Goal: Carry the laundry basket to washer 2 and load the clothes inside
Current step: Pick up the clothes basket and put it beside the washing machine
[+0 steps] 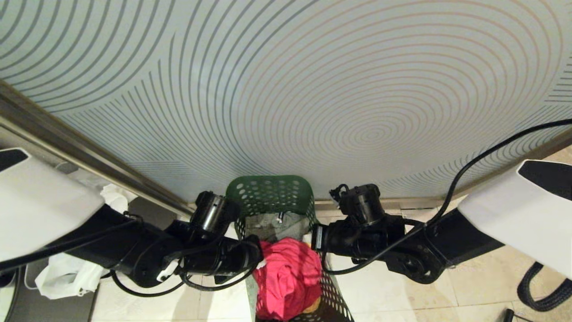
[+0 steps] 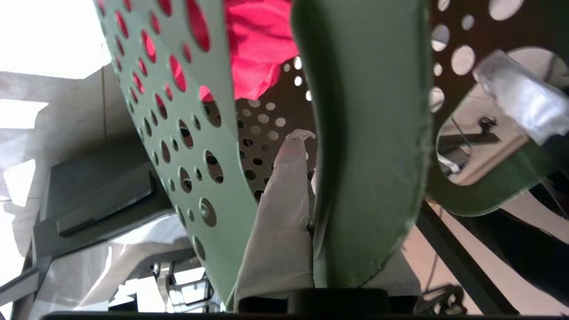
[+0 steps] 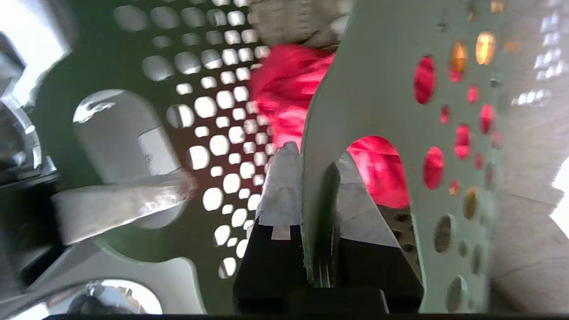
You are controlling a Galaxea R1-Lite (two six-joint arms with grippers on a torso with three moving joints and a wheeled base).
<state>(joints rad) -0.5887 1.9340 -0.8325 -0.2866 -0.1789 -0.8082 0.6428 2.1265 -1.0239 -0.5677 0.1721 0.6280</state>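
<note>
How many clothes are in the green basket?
3 visible: a pink-red garment on top, a grey-green garment behind it, a yellow-orange cloth peeking beneath. More may be hidden underneath.

1. The right gripper (image 3: pixel 313 186) is seen closed on the rim wall of the laundry basket (image 3: pixel 355 89), one taped finger (image 3: pixel 280 191) being set inside the wall and the other outside it.
2. The wall is clamped just beside a slot handle opening, through which the pink-red garment (image 3: pixel 284 89) is seen.
3. The pink-red garment is also glimpsed through the oval holes of the near wall.
4. A grey-green denim-like garment (image 3: pixel 289 20) is seen lying against the pink-red one, inside the basket.
5. Across the basket, in the opposite wall, a pale taped finger (image 3: pixel 124 209) is seen lying across the other slot handle.
</note>
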